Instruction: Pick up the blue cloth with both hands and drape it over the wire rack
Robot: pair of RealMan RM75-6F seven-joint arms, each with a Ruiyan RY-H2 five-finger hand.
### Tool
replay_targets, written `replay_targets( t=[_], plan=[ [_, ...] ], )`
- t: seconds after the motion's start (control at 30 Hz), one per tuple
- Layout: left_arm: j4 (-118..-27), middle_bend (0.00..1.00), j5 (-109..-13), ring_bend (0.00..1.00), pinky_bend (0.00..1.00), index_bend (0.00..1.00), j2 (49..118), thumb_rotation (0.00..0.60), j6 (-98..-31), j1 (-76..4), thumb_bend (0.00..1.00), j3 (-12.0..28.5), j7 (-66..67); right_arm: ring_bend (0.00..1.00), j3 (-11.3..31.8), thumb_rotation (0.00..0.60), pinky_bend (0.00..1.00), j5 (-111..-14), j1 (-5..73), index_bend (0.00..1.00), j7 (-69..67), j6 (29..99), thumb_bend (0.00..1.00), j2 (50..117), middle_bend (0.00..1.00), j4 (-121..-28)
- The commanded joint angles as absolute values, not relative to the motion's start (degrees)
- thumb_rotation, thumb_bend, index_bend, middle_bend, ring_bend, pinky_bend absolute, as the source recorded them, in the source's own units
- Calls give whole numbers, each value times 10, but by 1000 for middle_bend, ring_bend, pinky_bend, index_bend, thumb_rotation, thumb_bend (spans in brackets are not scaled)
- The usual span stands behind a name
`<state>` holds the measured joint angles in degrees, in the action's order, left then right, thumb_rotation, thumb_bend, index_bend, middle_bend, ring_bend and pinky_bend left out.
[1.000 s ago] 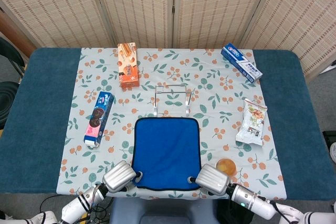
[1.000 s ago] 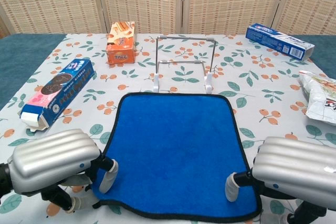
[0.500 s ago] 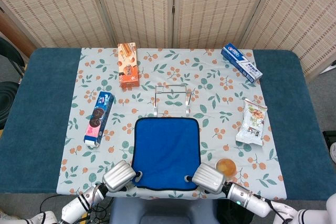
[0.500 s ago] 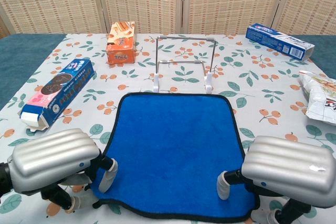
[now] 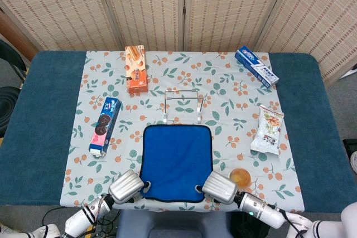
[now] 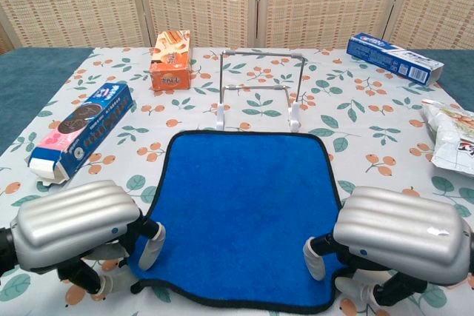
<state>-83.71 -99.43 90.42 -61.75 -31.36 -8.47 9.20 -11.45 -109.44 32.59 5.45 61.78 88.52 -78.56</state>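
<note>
Grasp stage only: left robot hand [image 6: 74, 231] and right robot hand [image 6: 396, 234] pinching near corners of blue cloth [image 6: 244, 209], flat between them, wire rack [image 6: 259, 90] beyond, undraped.

A floral tablecloth [image 5: 234, 112] is spread over a blue-covered table [image 5: 39, 132]. On it are laid an orange biscuit box [image 5: 135, 69], a blue cookie box [image 5: 105, 126], a toothpaste box [image 5: 256, 66], a snack bag [image 5: 267, 130] and a small jelly cup [image 5: 239, 176].

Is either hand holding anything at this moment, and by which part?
Both hands are on the blue cloth at its near corners: left hand bottom-left, right hand bottom-right. Whether they firmly grip it cannot be told.
</note>
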Motion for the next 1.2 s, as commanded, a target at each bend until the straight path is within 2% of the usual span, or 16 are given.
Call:
replay_targets(
  t=[0.03, 0.47, 0.73, 1.03, 1.2],
  plan=[
    [-837, 1000, -994, 956, 1000, 564, 904, 600, -618, -314, 373, -85, 92, 900, -114, 600, 1000, -1093, 327, 510, 51, 621, 473, 888, 929, -783],
    [-842, 1000, -993, 955, 1000, 564, 896, 600, -618, -316, 374, -84, 91, 904, -109, 600, 1000, -1086, 334, 667, 53, 623, 523, 893, 931, -776],
    [-861, 1000, -991, 955, 1000, 566, 877, 600, -624, -322, 373, -73, 77, 909, -97, 600, 1000, -1089, 336, 708, 43, 656, 551, 876, 935, -797],
    [-925, 1000, -964, 956, 1000, 571, 822, 600, -614, -354, 374, -26, 40, 909, -64, 600, 1000, -1084, 342, 726, 49, 695, 555, 840, 941, -838],
    [-961, 1000, -940, 957, 1000, 575, 789, 600, -609, -377, 373, 18, 21, 909, -31, 600, 1000, -1069, 346, 732, 54, 717, 555, 812, 941, -863]
  ],
)
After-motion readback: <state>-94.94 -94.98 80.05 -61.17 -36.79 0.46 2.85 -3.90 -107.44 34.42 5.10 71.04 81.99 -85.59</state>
